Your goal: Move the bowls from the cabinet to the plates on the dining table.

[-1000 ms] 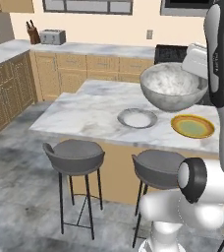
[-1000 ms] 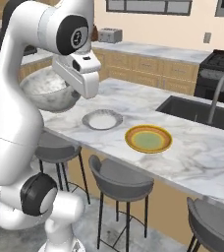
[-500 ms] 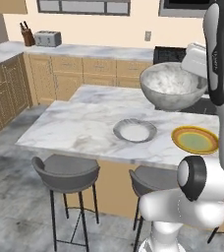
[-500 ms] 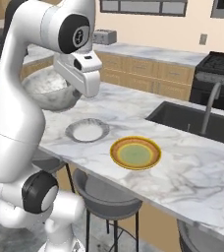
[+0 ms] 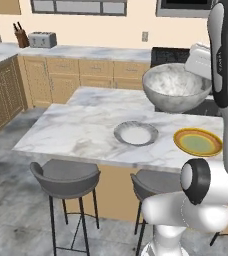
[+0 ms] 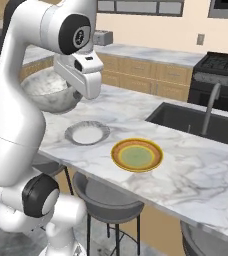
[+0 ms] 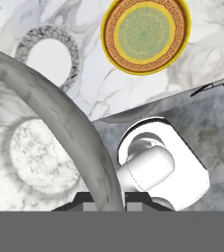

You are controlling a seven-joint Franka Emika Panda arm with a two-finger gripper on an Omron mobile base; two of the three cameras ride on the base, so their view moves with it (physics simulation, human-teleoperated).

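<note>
With the base rolled closer — the bench (image 5: 86,130) now looms larger — the end effector (image 7: 105,199) stays clenched on the marbled bowl's (image 5: 176,87) rim, holding it aloft at one o'clock of the grey plate (image 5: 135,133), the likely drop spot.

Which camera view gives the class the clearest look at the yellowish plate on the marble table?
The hand view: the yellowish plate is seen from straight above, all but its top edge, with its patterned brown ring and green centre plain. The right base view shows it whole but slanted. In the left base view it lies near the right side, beside the arm.
</note>
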